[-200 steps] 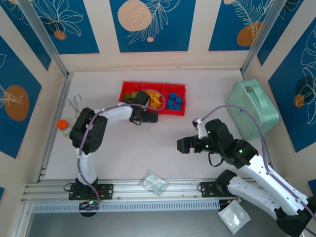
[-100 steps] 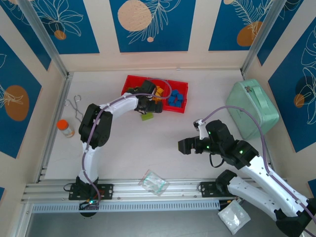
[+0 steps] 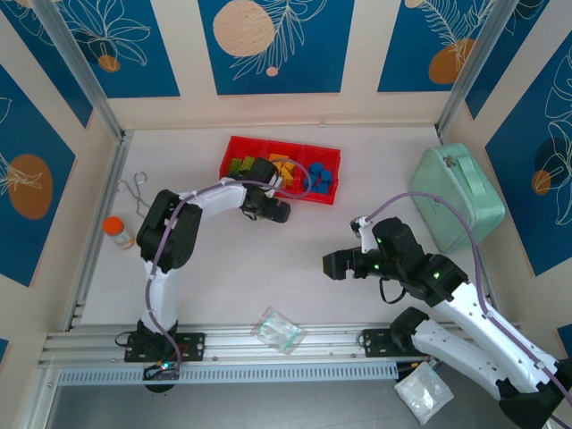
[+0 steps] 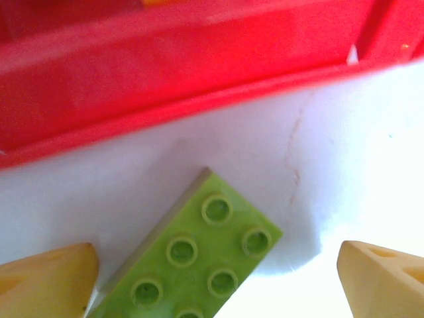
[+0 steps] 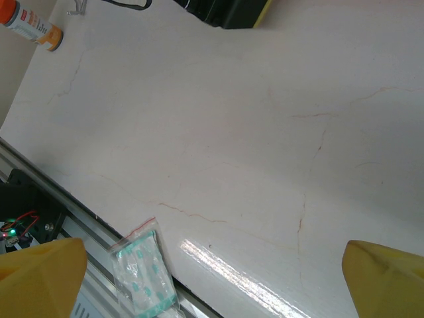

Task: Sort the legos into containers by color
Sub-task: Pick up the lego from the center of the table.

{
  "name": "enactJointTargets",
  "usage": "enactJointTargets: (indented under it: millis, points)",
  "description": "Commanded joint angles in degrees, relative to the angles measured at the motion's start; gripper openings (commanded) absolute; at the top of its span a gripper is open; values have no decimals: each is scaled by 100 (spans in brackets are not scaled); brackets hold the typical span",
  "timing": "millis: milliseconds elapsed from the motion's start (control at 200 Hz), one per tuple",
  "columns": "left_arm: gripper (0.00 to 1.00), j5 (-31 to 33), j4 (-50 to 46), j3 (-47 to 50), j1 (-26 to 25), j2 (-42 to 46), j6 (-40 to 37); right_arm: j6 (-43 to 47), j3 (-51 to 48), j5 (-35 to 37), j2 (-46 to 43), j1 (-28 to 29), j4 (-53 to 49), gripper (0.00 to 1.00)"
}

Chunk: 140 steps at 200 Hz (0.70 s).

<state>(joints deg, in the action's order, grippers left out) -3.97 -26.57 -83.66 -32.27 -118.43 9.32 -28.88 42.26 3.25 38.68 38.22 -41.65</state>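
Note:
A lime green lego point(image 4: 192, 262) lies flat on the white table, studs up, just in front of the red tray's wall point(image 4: 199, 73). My left gripper point(image 4: 215, 291) hangs over it, open, one yellow fingertip point(image 4: 46, 281) at each side of the brick. From above, the left gripper point(image 3: 268, 207) covers that brick. The tray point(image 3: 234, 141) holds green legos point(image 3: 241, 166) in the left compartment, orange-yellow ones point(image 3: 284, 166) in the middle and blue ones point(image 3: 319, 180) on the right. My right gripper point(image 3: 329, 264) is open over bare table, nothing between its fingers.
A mint-green case point(image 3: 456, 197) stands at the right. A clear plastic bag point(image 3: 279, 329) lies at the near rail, also in the right wrist view point(image 5: 142, 275). An orange-capped bottle point(image 3: 116, 231) and metal tongs point(image 3: 136, 190) lie at the left.
The left gripper turned and shifted a little, and is now over the green brick on the table; its fingers have drawn in a little. The tray turned slightly. The right arm barely moved.

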Motion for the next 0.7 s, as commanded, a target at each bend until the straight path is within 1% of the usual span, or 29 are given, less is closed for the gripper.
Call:
enactJointTargets:
  millis: [0, 170, 305, 355, 610, 640, 695]
  points:
    - [83, -570, -26, 249, 24, 267, -528, 67, -73, 82, -39, -25, -111, 99]
    - [71, -802, 229, 720, -20, 491, -563, 47, -69, 149, -44, -25, -139, 99]
    - [67, -540, 278, 919, -110, 549, -529, 39, -84, 159, 3, -25, -113, 99]
    - [64, -452, 299, 947, -130, 556, -513, 41, -78, 159, 34, -25, -101, 99]
    - [52, -50, 415, 792, -153, 510, -409, 32, -60, 233, 88, -20, -140, 99]
    - [50, 1, 416, 759, -150, 501, -393, 32, -60, 242, 80, -28, -135, 99]
    - [43, 69, 438, 729, -161, 501, -354, 26, -60, 255, 62, -39, -151, 99]
